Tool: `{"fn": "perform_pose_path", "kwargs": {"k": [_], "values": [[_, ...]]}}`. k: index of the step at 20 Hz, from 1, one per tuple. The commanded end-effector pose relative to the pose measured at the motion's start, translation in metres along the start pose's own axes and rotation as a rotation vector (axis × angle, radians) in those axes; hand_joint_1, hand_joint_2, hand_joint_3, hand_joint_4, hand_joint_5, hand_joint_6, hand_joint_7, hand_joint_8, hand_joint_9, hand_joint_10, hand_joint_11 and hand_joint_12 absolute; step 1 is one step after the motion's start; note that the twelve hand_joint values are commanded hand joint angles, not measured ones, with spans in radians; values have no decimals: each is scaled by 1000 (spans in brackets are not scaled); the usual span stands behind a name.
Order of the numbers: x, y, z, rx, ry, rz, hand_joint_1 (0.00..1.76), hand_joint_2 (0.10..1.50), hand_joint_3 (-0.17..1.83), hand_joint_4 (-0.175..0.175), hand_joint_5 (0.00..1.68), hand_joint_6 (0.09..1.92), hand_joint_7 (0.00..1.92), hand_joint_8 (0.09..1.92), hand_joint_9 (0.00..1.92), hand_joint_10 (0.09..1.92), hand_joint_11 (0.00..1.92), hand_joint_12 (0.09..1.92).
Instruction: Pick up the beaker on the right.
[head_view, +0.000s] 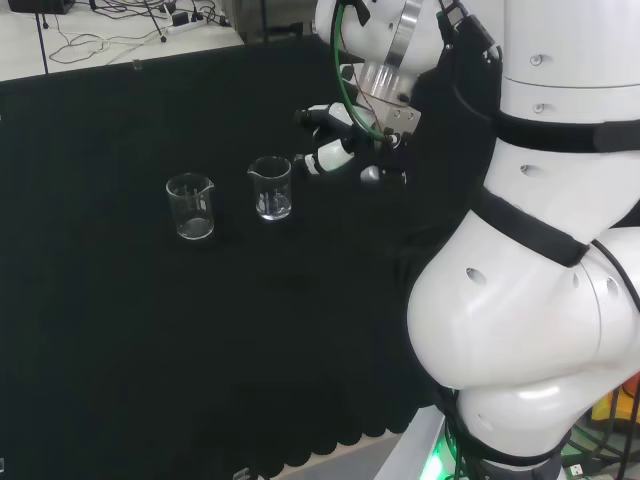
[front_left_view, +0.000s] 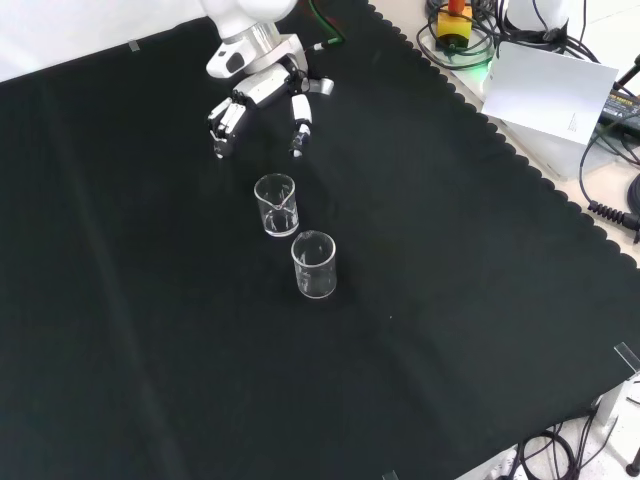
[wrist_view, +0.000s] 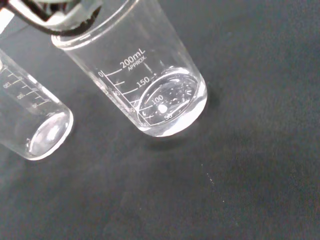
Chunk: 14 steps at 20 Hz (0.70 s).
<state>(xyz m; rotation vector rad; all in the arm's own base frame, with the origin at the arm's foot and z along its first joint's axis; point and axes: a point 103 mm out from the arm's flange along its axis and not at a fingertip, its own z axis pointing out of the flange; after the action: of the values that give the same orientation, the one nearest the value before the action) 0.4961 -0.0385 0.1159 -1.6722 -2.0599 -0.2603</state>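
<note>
- The hand (front_left_view: 262, 98) is hanging above the cloth (front_left_view: 150, 330) with its fingers (front_left_view: 298, 128) spread and gently bent, holding nothing.
- The right beaker (head_view: 270, 188) is standing upright just at 9 o'clock of the hand in the head view; in the front view it is sitting at 6 o'clock of the fingers, apart from them.
- The left beaker (head_view: 190, 206) is standing near, at 9 o'clock of the target in the head view.
- Risk, as I judge it: a finger coming down on the rim could be tipping the beaker, or pushing it into its neighbour.
- Clear glass could be slipping as the fingers are closing.
- The beaker walls are hard to make out against the cloth.
- The wrist view is cutting off both rims, and a blurred part of the hand is covering the target's lip.
</note>
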Motion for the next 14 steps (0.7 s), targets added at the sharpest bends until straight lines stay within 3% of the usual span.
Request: {"fn": "perform_pose_path", "kwargs": {"k": [1, 11, 14], "values": [[-8, 11, 16, 30, 75, -69, 773, 569, 527, -37, 396, 87, 256, 653, 411, 656, 40, 1404], [-16, 18, 39, 59, 143, -168, 779, 542, 522, -26, 385, 87, 223, 644, 367, 640, 0, 1380], [-14, 21, 43, 55, 151, -176, 773, 536, 520, -26, 390, 87, 229, 647, 367, 640, 0, 1377]]}}
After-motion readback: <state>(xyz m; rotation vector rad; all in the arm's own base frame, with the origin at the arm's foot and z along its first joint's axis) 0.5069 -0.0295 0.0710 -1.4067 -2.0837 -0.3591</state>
